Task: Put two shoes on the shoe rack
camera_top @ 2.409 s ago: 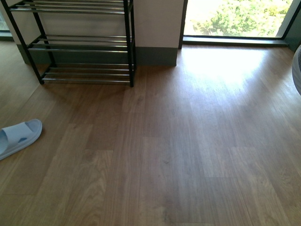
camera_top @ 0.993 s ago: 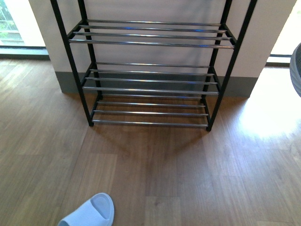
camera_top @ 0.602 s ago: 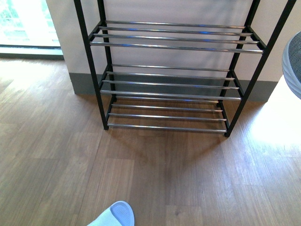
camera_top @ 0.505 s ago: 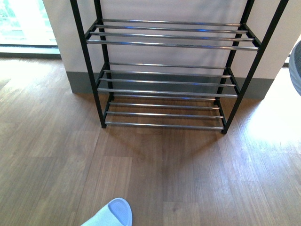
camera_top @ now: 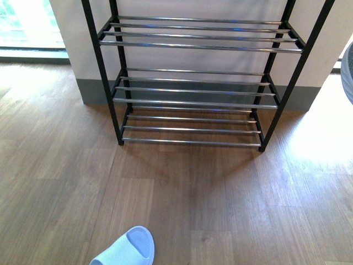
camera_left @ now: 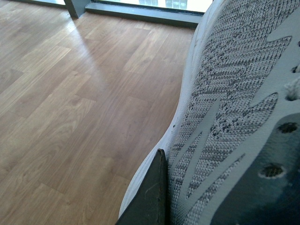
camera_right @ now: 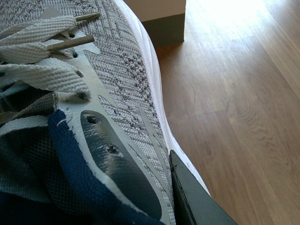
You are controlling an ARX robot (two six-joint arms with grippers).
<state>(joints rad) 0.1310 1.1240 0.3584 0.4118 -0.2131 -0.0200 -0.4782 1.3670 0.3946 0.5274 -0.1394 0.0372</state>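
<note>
Wooden floor (camera_top: 237, 210) before the shoe rack (camera_top: 193, 103) holds one pale-blue slipper (camera_top: 129, 249).

You have no text, label, brand mark or number to read in any view. The knit and eyelet panel of the left arm's shoe (camera_left: 234, 93) are bare. So are the laces and side of the right arm's shoe (camera_right: 122, 70), the bars of the shoe rack (camera_top: 193, 47) and the pale slipper (camera_top: 129, 251).
</note>
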